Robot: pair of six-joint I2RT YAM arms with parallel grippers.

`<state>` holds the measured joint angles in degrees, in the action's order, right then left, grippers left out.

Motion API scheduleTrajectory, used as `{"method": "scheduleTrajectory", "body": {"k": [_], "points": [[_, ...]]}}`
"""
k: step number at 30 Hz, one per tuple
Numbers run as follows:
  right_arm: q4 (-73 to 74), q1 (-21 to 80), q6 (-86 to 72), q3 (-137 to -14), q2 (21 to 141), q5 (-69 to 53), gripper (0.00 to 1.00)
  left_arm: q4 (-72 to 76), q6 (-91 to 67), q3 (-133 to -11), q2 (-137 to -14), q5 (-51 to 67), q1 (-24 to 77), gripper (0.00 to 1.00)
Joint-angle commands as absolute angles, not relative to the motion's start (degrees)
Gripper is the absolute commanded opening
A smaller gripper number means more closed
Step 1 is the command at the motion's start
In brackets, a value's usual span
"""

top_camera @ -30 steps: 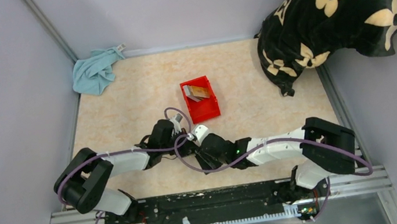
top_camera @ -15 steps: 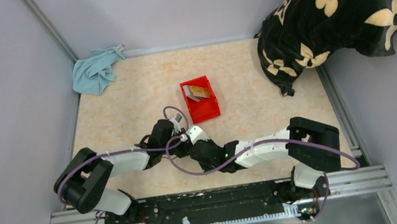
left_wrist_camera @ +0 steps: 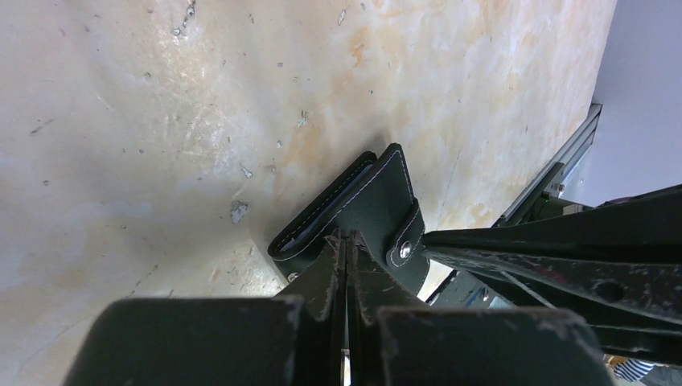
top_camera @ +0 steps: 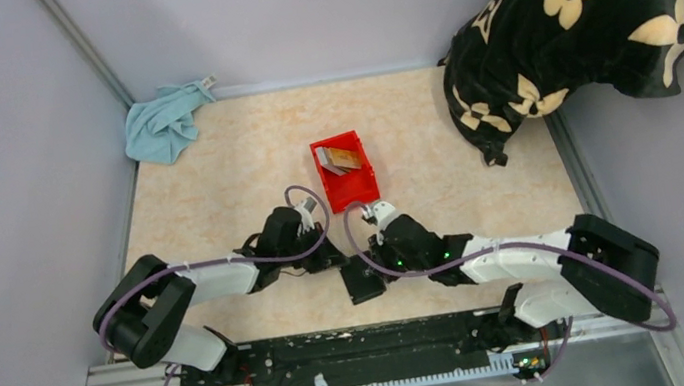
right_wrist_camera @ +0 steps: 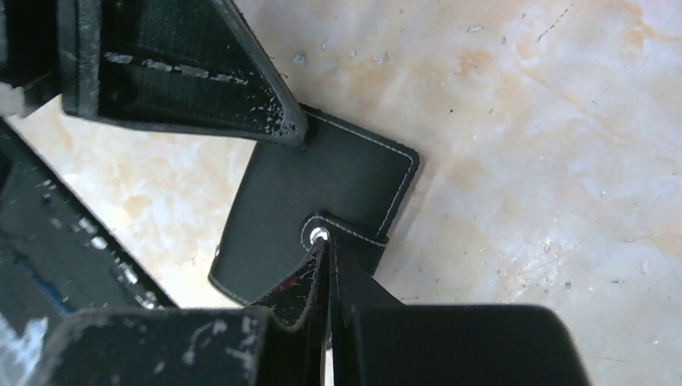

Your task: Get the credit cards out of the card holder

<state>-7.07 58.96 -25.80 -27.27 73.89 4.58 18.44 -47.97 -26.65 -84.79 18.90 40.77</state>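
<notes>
Rightward swing of right hand (right_wrist_camera: 322, 249), now clenched at strap (right_wrist_camera: 358, 235) of card holder (right_wrist_camera: 322, 177); left hand (left_wrist_camera: 347, 245) clenched beside it.

The card holder (right_wrist_camera: 322, 185) looks folded shut, its inside hidden.

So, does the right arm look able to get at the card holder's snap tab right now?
Probably yes. The right gripper, shut, has its tips at the snap tab of the card holder; the left gripper, also shut, sits at another edge, clear of the tab.
</notes>
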Motion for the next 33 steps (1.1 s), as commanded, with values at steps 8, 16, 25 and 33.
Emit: {"method": "scheduleTrajectory", "body": {"k": [8, 16, 25, 33], "points": [[-8.11, 53.94, -22.94, -25.36, 67.02, -8.12, 0.05, 18.15, -47.11, -26.47, -85.79, 17.74, 40.83, 0.0], [3.78, 55.73, -14.4, -30.92, 68.1, 3.88, 0.12, 12.53, -43.63, -31.97, -87.12, 14.66, 40.7, 0.0], [3.51, 59.39, -17.65, -26.64, 69.19, 5.0, 0.0, 9.4, -42.48, -36.97, -87.54, 14.51, 40.52, 0.01], [-1.86, 67.9, -23.61, -27.07, 75.1, 5.95, 0.0, 4.7, -43.46, -34.25, -78.89, 12.67, 40.43, 0.16]]}}
